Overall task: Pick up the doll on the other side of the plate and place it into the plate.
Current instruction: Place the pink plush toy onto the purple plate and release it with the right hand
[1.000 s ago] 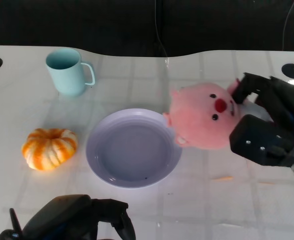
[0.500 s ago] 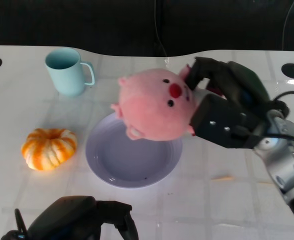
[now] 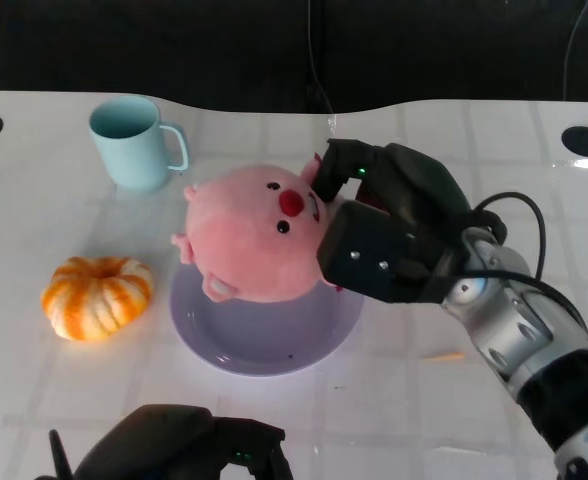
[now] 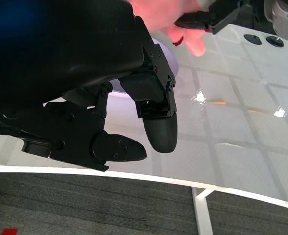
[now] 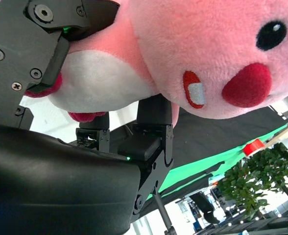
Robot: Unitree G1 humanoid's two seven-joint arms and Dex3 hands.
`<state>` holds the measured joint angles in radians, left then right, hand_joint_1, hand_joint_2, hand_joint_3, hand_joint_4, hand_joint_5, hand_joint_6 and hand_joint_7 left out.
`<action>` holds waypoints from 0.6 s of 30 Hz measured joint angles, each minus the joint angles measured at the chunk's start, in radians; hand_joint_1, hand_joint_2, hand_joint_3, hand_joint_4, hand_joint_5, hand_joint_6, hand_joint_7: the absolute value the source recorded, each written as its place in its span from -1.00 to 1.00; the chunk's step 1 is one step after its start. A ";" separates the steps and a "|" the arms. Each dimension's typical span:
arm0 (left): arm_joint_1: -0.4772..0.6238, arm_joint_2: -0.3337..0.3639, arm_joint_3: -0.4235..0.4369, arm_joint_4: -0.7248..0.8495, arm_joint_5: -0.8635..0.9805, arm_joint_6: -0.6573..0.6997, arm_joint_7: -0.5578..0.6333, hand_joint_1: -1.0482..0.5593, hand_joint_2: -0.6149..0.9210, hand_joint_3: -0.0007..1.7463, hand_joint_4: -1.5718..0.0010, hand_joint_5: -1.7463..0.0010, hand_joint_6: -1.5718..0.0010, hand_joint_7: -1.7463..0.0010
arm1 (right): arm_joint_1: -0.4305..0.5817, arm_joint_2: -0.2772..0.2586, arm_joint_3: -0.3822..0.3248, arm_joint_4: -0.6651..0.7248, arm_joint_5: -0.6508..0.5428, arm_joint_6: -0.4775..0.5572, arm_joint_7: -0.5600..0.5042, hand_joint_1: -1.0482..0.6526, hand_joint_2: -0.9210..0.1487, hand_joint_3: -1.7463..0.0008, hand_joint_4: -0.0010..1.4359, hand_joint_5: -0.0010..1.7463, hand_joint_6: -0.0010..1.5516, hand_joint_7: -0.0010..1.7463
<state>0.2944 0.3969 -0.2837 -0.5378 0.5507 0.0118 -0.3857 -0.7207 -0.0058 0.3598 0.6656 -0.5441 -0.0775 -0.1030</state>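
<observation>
Lilac plate [image 3: 236, 352] sits mid-table w/ nothing resting flat in it; pink doll [image 3: 254, 240] hangs over its 12 o'clock half, covering the far rim. Whether doll's underside touches the plate can't be told. Teal mug [image 3: 134, 140], at plate's 10 o'clock, shows only its pale inner wall, nothing inside. Orange-and-white pumpkin [image 3: 98, 296] lies at plate's 9 o'clock, just beside the rim.

Vs. half a sec ago: doll has shifted toward 9 o'clock and lower, now more squarely above the plate; a sec ago it was still off the plate's 3 o'clock edge.

Right hand [image 3: 389, 235] reaches in from 4 o'clock, fingers clamped round doll's back and side; right wrist view shows doll's white belly [image 5: 100, 81] pressed against the hand. Left hand [image 3: 179, 455] sits at near table edge, 6 o'clock, fingers curled loosely, holding nothing.
</observation>
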 measured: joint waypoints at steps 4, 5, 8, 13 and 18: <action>-0.002 0.000 0.000 0.000 0.004 0.000 0.000 0.08 1.00 -0.69 0.12 -0.80 -0.04 0.08 | -0.024 0.013 0.011 0.056 0.007 0.003 0.039 -0.04 -0.50 0.27 0.13 -0.23 -0.01 -0.70; -0.002 0.000 0.000 0.000 0.005 0.000 0.000 0.08 1.00 -0.69 0.11 -0.81 -0.04 0.08 | -0.028 0.012 0.014 0.066 0.007 0.005 0.067 -0.13 -0.73 0.49 0.01 -0.54 -0.17 -0.87; -0.005 -0.002 -0.002 0.004 0.013 -0.005 0.005 0.08 1.00 -0.71 0.08 -0.83 -0.05 0.09 | -0.031 -0.002 0.046 0.072 0.000 0.006 0.140 -0.31 -0.96 0.70 -0.31 -0.86 -0.50 -0.98; -0.008 -0.006 -0.006 0.012 0.026 -0.013 0.009 0.09 1.00 -0.72 0.09 -0.76 -0.06 0.11 | -0.032 -0.039 0.088 0.056 -0.018 0.020 0.245 -0.54 -1.00 0.71 -0.73 -0.99 -0.80 -1.00; -0.010 -0.010 -0.007 0.013 0.030 -0.019 0.009 0.09 1.00 -0.74 0.07 -0.72 -0.06 0.14 | -0.028 -0.062 0.103 -0.015 -0.030 0.045 0.314 -0.64 -1.00 0.76 -0.85 -1.00 -0.88 -1.00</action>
<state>0.2841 0.3869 -0.2902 -0.5248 0.5807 -0.0070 -0.3764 -0.7487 -0.0677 0.4631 0.6503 -0.5746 -0.0330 0.2110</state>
